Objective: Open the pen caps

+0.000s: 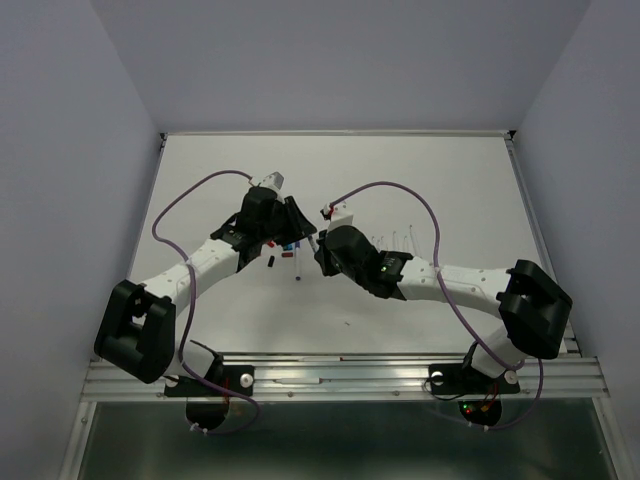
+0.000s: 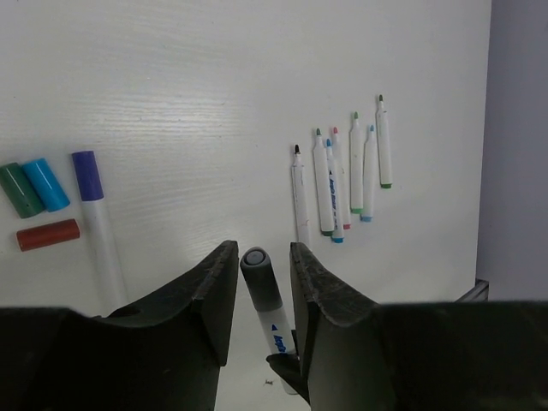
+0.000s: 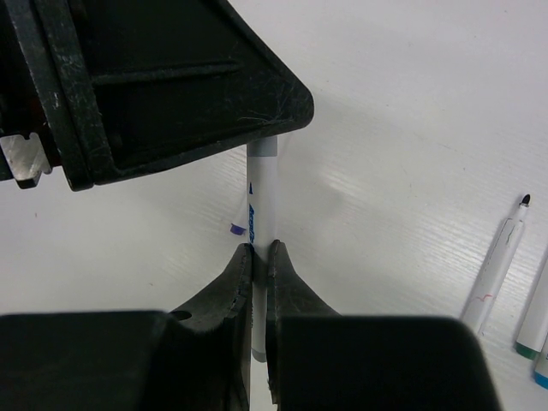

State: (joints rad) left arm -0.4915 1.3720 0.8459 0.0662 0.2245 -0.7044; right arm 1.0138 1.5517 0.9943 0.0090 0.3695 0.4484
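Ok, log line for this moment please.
right gripper: shut on pen barrel | left gripper: jaws flank grey cap, grip unclear | cap on | loose caps: several

The tabletop (image 2: 171,86) is faintly glossy, finely grained; the caps (image 2: 45,184) are smooth plastic; the left hand (image 2: 263,261) rough, matt plastic.

The table (image 2: 171,86) is plain white. Several loose caps lie on it, among them a dark green cap (image 2: 19,189), a light blue cap (image 2: 45,184), a black cap and a red cap (image 2: 48,235). The purple-capped pen (image 2: 101,231) has a white barrel. The left gripper (image 2: 264,253) and right gripper (image 3: 259,250) are black. The held pen (image 3: 259,201) is white with blue lettering and has a dark grey cap (image 2: 257,274). The uncapped pens (image 2: 356,175) are white, with black, green, blue and red tips, and green, blue or red bottom ends.
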